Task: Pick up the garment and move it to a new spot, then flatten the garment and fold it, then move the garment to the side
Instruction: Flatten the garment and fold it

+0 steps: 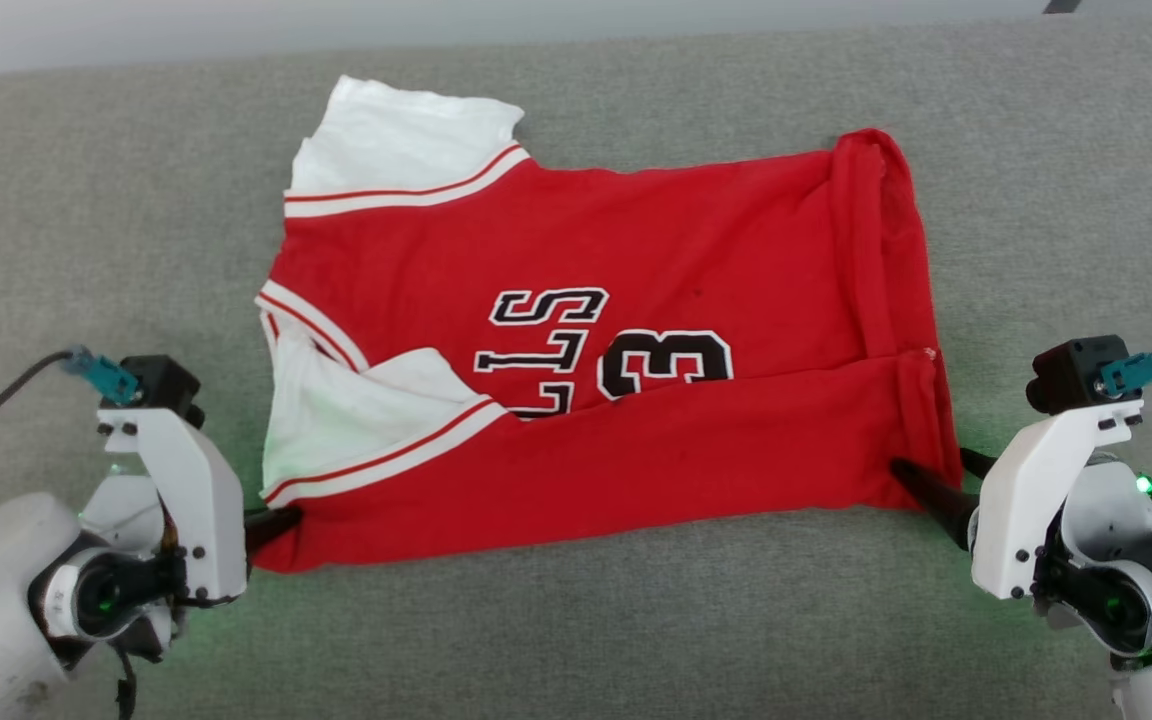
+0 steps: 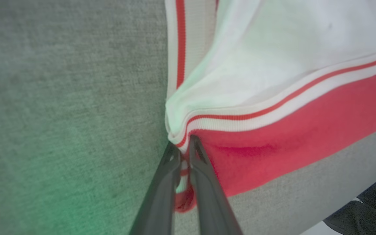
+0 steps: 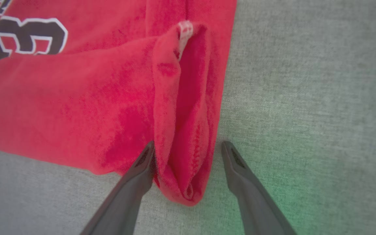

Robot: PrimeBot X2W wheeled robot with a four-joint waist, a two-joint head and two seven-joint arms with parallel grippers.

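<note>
Pinching shut with the left claw [image 2: 183, 143] on the near left corner of the shirt [image 1: 576, 300], at the striped sleeve trim [image 2: 240, 116]. Straddling the near right hem corner with the right claw [image 3: 188, 147], spread wide and gripping nothing yet. Working on a shirt laid flat across the grey cushion [image 1: 576, 640], near edge folded up over the lettering [image 1: 546, 345]. Looks like setting matched grips at both ends to lift that doubled edge evenly — needs the right side closed first

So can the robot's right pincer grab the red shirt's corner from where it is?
Probably yes. The right pincer stands open, with the bunched corner of the garment lying between its fingers. Nothing is in the way, so closing should catch the cloth.
</note>
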